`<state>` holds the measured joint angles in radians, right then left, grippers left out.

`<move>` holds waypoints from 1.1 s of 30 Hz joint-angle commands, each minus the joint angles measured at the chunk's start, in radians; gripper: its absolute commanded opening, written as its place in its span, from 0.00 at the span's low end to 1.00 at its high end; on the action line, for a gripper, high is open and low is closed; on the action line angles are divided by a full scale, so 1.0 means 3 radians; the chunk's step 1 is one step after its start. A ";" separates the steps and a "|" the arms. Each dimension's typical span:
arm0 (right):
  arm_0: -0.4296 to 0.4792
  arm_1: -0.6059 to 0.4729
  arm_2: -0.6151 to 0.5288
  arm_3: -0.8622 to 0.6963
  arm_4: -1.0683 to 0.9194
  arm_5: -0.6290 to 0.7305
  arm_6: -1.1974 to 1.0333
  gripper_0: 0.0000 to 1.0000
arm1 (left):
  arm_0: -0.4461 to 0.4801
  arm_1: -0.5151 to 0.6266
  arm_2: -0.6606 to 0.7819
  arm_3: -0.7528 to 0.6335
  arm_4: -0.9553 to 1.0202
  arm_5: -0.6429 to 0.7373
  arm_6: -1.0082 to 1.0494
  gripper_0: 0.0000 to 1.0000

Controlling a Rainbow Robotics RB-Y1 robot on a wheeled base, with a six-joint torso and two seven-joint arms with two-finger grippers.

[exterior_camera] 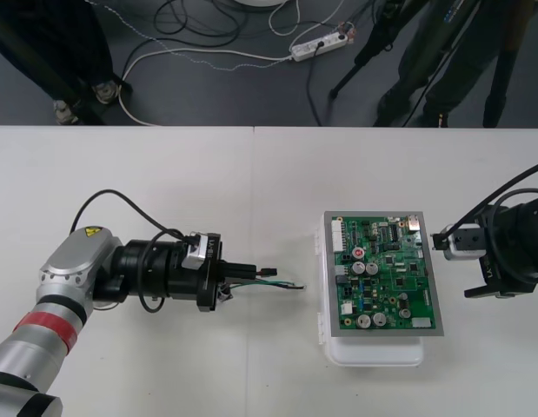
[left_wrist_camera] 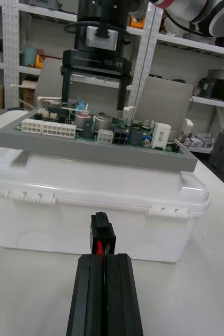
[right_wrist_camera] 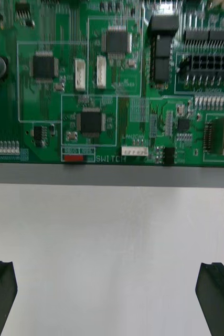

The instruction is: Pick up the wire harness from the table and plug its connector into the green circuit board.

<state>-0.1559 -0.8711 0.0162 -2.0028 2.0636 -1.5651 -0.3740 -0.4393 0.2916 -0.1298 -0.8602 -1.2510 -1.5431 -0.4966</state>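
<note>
My left gripper [exterior_camera: 251,272], lying low over the table [exterior_camera: 164,182] and pointing toward the green circuit board [exterior_camera: 386,274], has its black fingers [left_wrist_camera: 85,294] pinched narrow on the wire harness [left_wrist_camera: 99,248]. A red wire runs up the slit between them. The small black plug [left_wrist_camera: 102,226] juts out just past my fingertips, aimed at the side wall of the white base [exterior_camera: 373,352] that carries the board. The plug is not in the board: it sits apart from the base, lower than the board's grey frame, with a strip of bare table between them. From above, thin wires trail along beside my fingers toward the board's left edge. My right gripper [left_wrist_camera: 95,97] hangs at the board's opposite edge, pointing down. Its two fingers are spread wide with nothing between them, over pale table just beside the board's rim.
</note>
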 commanded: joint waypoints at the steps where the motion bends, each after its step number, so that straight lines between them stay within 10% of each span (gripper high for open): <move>1: -0.0033 0.0091 0.0099 -0.0089 0.0234 -0.0019 -0.0185 1.00 | -0.0202 -0.0164 -0.0058 -0.0011 -0.0110 -0.0092 -0.0308 0.00; 33: -0.0212 0.0255 0.0595 -0.0094 0.0556 -0.0019 -0.0431 1.00 | -0.0346 -0.0425 -0.0401 -0.0017 0.0059 -0.0092 -0.0339 0.00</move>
<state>-0.1868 -0.8002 0.1757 -2.0030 2.2215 -1.5651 -0.4434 -0.4927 0.1993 -0.2252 -0.8591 -1.2526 -1.5431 -0.5174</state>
